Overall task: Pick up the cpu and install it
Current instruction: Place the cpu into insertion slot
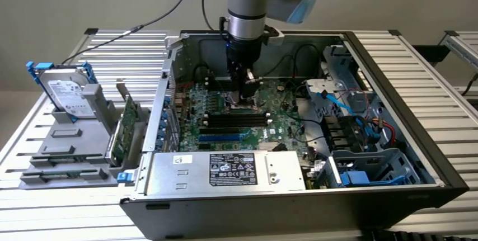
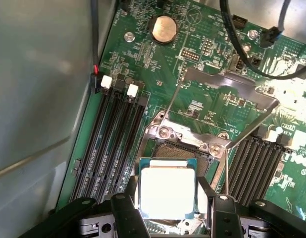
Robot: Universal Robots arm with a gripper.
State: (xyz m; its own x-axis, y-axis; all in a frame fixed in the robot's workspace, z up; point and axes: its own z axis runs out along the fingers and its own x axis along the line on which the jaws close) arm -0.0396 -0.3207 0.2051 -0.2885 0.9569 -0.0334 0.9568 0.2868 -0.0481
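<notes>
A: Count?
B: One cpu (image 2: 168,188), one socket (image 2: 185,148), one coin cell (image 2: 163,29). Four black slots (image 2: 111,144) in the bank by the case wall (image 2: 39,99). Second bank (image 2: 254,161) across the socket, count unclear. Outside the case (image 1: 426,140), at the exterior view's left: one hard drive (image 1: 67,91), one green card (image 1: 127,121).
A: Gripper?
B: Gripper (image 2: 167,197) clamped on the cpu, one finger (image 2: 124,210) on each of two opposite edges.
A: Position, clearance?
B: Just over the socket, offset, with a strip of pin field bare beyond the chip's far edge. Load plate (image 2: 227,84) tilted up behind the socket. Slot banks close on both sides. One black cable (image 2: 239,49) looping over the board past the plate, well apart from the chip.
A: Look of the chip?
B: Flat, square. Silver-grey lid glaring white under the light, thin green rim around it.
</notes>
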